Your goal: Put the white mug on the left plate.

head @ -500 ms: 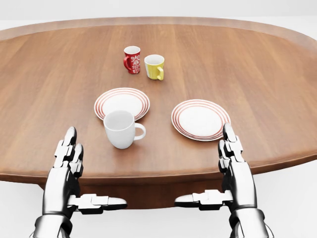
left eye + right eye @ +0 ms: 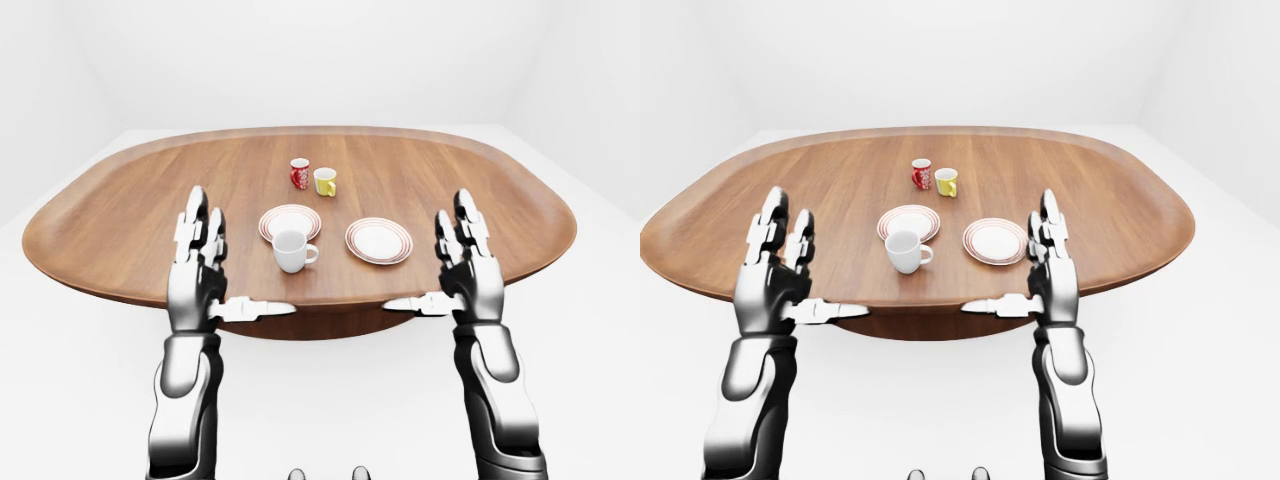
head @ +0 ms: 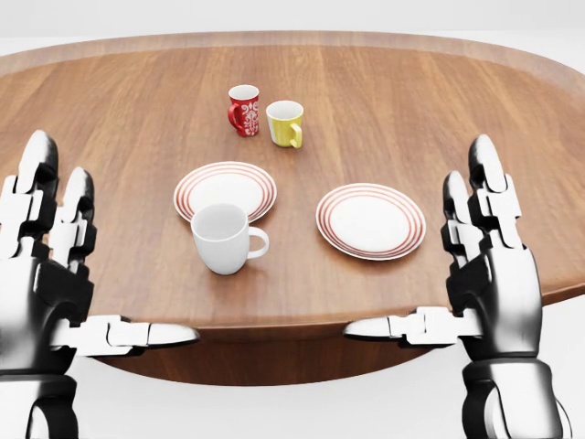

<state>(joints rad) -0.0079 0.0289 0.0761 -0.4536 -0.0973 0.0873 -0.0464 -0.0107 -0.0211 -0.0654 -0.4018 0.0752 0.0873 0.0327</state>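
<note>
1. Partly, the head view cuts things off: the oval brown wooden desk (image 3: 384,101) runs past both side edges, and the robot's left hand (image 3: 41,274) is clipped at the left edge.
2. Both forearms show whole only in the two eye views; the plain white room around the desk has little to make out.
3. Left hand: fingers (image 3: 37,174) stretched straight up, thumb pointing sideways toward the middle, spread wide and holding nothing, over the desk's near edge.
4. Robot's right hand (image 3: 489,274): fingers (image 3: 484,178) likewise upright and spread, thumb pointing inward, touching nothing.
5. White ceramic mug (image 3: 222,238) stands upright on the desk, handle to the view's right, overlapping the lower rim of the left red-ringed white plate (image 3: 225,189); whether it touches the plate I cannot tell.
6. Right red-ringed white plate (image 3: 371,220) lies bare.
7. Red patterned mug (image 3: 243,110) and yellow mug (image 3: 285,123) stand side by side higher up.
</note>
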